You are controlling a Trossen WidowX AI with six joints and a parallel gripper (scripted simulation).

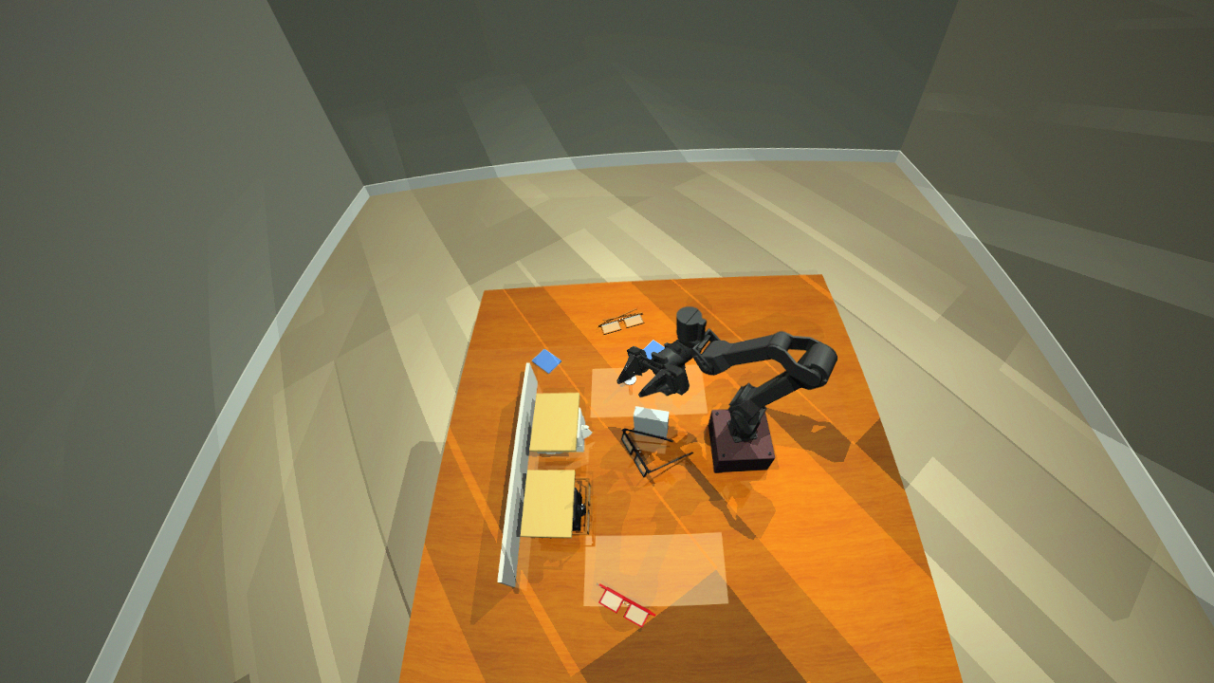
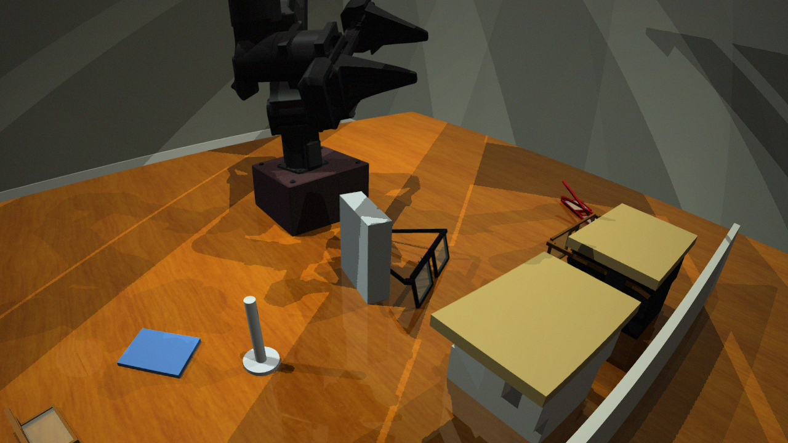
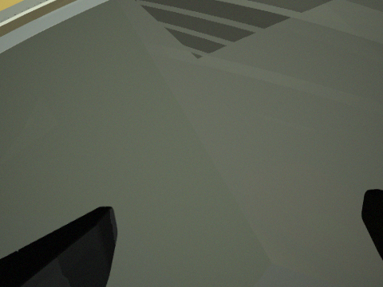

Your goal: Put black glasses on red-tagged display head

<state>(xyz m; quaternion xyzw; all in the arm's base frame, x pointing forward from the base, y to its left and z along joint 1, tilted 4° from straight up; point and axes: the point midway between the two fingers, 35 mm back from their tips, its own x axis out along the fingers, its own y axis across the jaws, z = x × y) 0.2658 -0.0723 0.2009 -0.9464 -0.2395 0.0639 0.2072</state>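
The black glasses (image 1: 649, 454) (image 2: 421, 267) stand on the table, leaning against an upright grey block (image 1: 651, 418) (image 2: 363, 247). My gripper (image 1: 634, 383) (image 2: 421, 55) (image 3: 242, 214) is open and empty. It hangs high above the table, behind the block and well apart from the glasses. Two display heads stand by a white back board (image 1: 518, 475) (image 2: 661, 352), each under a yellow slab: a pale head (image 1: 583, 433) (image 2: 495, 385) and a dark head (image 1: 580, 507) (image 2: 644, 308). The dark head has a brown frame (image 2: 559, 240) on it. No red tag shows in any view.
A thin grey post on a round foot (image 2: 256, 336) stands under the gripper. Blue tiles (image 1: 547, 359) (image 2: 159, 352) lie flat nearby. Red glasses (image 1: 619, 604) (image 2: 575, 200) and brown glasses (image 1: 620, 322) (image 2: 41, 427) lie at opposite table ends. The arm's base (image 1: 743, 446) (image 2: 308, 192) stands behind the block.
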